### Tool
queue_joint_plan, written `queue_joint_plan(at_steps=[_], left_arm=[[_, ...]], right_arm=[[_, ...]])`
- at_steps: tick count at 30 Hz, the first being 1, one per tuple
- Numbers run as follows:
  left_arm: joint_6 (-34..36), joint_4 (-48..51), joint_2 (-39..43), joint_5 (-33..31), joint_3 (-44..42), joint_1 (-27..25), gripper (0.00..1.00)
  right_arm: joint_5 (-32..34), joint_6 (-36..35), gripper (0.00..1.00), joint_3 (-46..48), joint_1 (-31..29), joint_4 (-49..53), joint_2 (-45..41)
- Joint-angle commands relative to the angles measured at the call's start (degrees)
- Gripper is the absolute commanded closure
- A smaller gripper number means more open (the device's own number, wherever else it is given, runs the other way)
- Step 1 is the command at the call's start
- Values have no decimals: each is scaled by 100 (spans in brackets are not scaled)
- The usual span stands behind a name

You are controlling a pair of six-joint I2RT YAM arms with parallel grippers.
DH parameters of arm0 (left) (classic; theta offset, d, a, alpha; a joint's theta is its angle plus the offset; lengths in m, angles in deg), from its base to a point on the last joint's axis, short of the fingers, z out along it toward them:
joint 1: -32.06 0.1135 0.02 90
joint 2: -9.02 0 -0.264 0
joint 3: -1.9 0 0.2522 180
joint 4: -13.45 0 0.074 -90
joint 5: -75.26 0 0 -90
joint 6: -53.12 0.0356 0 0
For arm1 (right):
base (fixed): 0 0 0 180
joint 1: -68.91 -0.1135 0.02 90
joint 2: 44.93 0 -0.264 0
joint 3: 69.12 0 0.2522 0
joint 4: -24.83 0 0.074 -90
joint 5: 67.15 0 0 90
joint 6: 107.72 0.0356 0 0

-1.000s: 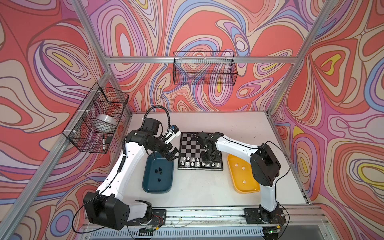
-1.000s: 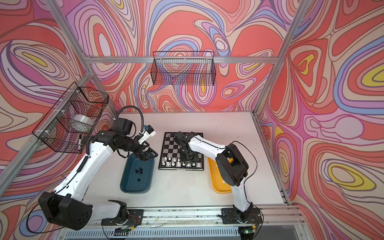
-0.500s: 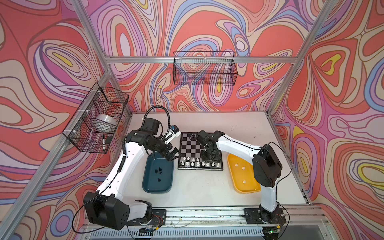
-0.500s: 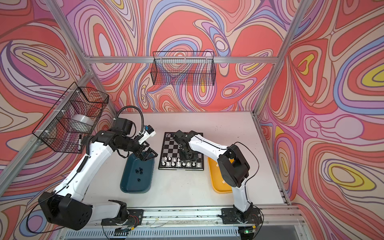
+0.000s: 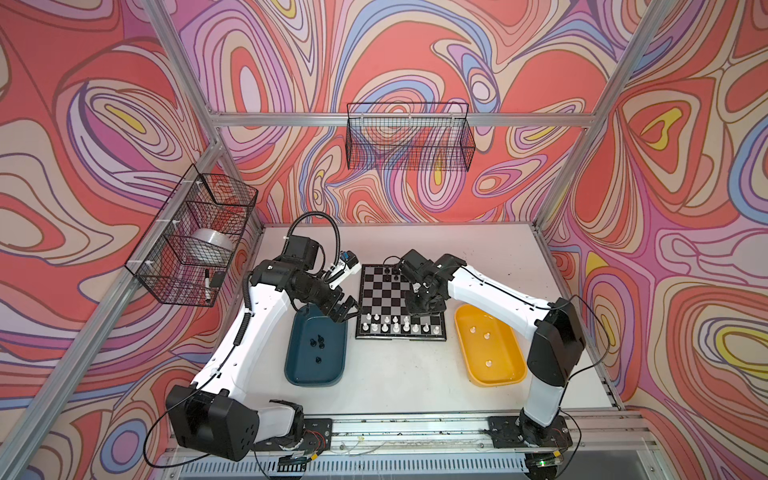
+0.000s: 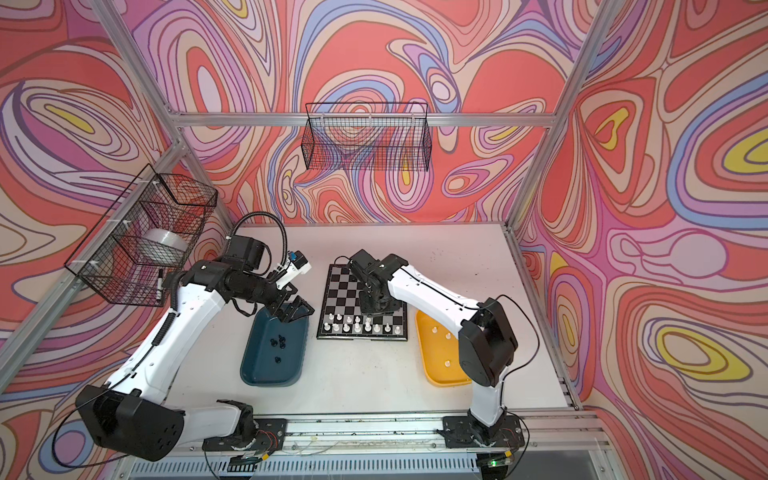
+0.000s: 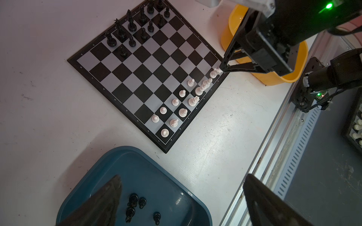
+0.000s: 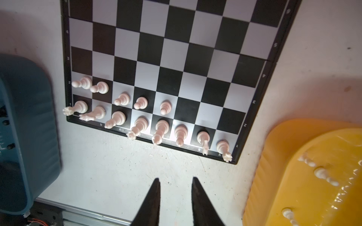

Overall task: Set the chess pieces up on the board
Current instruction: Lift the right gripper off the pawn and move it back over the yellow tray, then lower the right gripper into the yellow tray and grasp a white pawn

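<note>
**Twenty-five men on the board, seven in the trays**

The flat square chessboard with black and silver-grey checks (image 5: 382, 291) lies on the white table (image 5: 399, 374), between a teal oblong plastic tray (image 5: 291, 365) and a yellow oblong plastic tray (image 5: 515, 357). Thirteen tiny white plastic chessmen (image 8: 121, 118) stand at its near edge: eight in the back row and five pawns in front. At the far edge I count twelve black plastic chessmen (image 7: 131, 24), six and six. Four black pieces (image 7: 142, 202) lie in the teal tray and three white pieces (image 5: 487, 333) in the yellow one.

The left gripper (image 5: 347, 311) hangs above the teal tray's far end, jaws spread wide and empty. The right gripper (image 8: 175, 179) is over the board's near right part, jaws a narrow gap apart with nothing between them.
</note>
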Motion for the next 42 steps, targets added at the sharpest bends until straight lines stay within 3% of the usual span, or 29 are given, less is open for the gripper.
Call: queue_joint_plan(at_steps=[1,11,16,28,42], left_arm=[[188,252,-7,74,233,8,4],[467,465,-329,-389,525,-658,5],[479,567,-625,-304,793,-853,6],[558,760,-1035,-157,1217,-1147,6],[485,774,-968,117,1197,-1227,6]], right_arm=[[471,211,72,257,53,189,-574],[566,971,73,2476,1024,101,-2543],[497,1247,73,3327,1376,15,-3074],[549,1989,70,4671,1450,-267,-3790],[286,1844,70,5144,1714,-735,-3785]])
